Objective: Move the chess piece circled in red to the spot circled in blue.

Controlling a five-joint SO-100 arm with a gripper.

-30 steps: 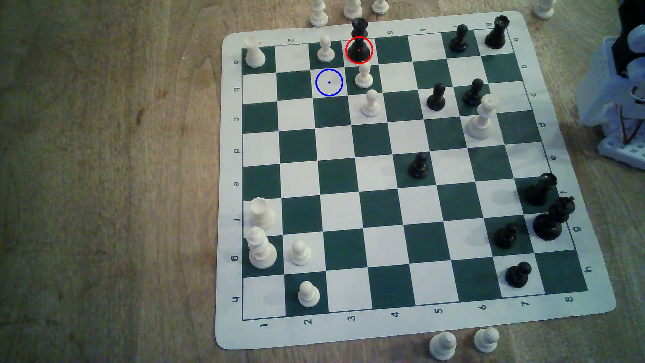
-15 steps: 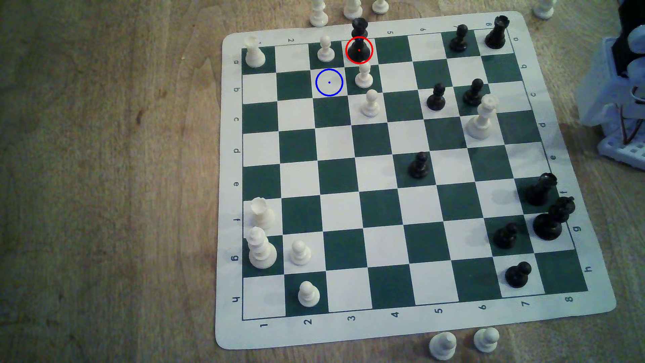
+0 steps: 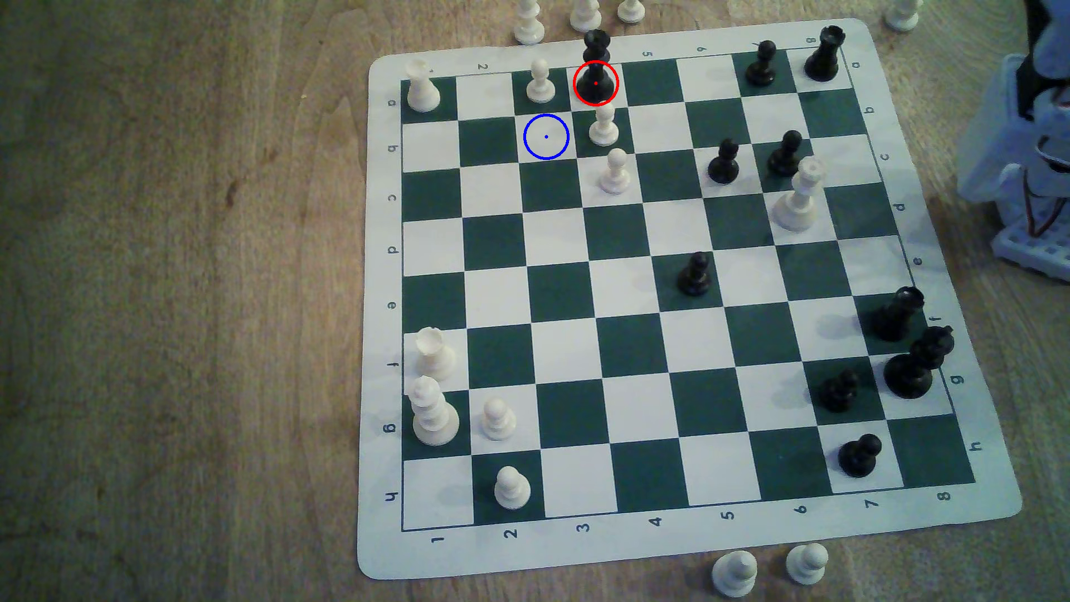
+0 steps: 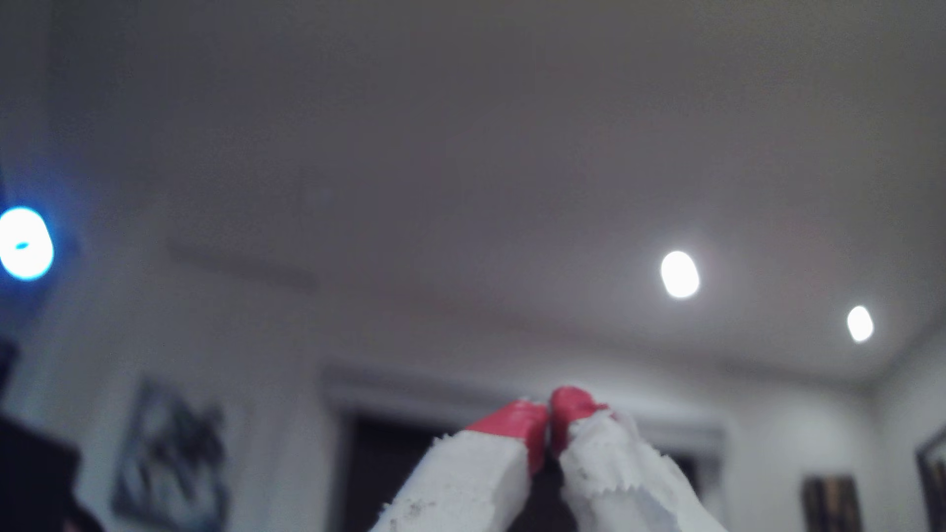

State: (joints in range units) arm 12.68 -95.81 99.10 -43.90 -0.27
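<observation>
Gripper (image 4: 549, 409): white fingers with red tips (image 4: 514, 417), pointed up toward a pale ceiling with round lights (image 4: 679, 274). Tips pressed together, touching, nothing between them. Blurred room behind: a dark doorway (image 4: 394, 460), a framed picture (image 4: 169, 455) on the wall.

Arm (image 3: 1036, 145): white and black, at the exterior view's right edge, off the board, above a white gridded base (image 3: 1036, 249). Well apart from every piece on the board.

Board (image 3: 683, 538): green and white squares with a white border, flat on a wooden table (image 3: 173, 289).

Black piece (image 3: 596, 69): tall, glossy, upright, on a white square in the far row marked a. Base inside the red ring (image 3: 596, 83). Head reaching over the board's far border. Untouched by the gripper.

Blue ring (image 3: 546, 136): on a white square in row b, with a small blue dot at its centre. One row nearer and one column toward the exterior view's left of the red ring, touching corners with that square. No piece on it.

Neighbours:
- White pawn (image 3: 540, 81) on the green square just to the exterior view's left of the black piece, directly beyond the blue ring.
- White pawn (image 3: 604, 124) on the green square just in front of the black piece, beside the blue ring on the exterior view's right.
- Third white pawn (image 3: 614, 171) one row nearer again.

Elsewhere: black rook (image 3: 825, 52) in the far right corner; black pawns spread over the right half; several white pieces along the left edge; spare white pieces off the board at the far and near sides.
</observation>
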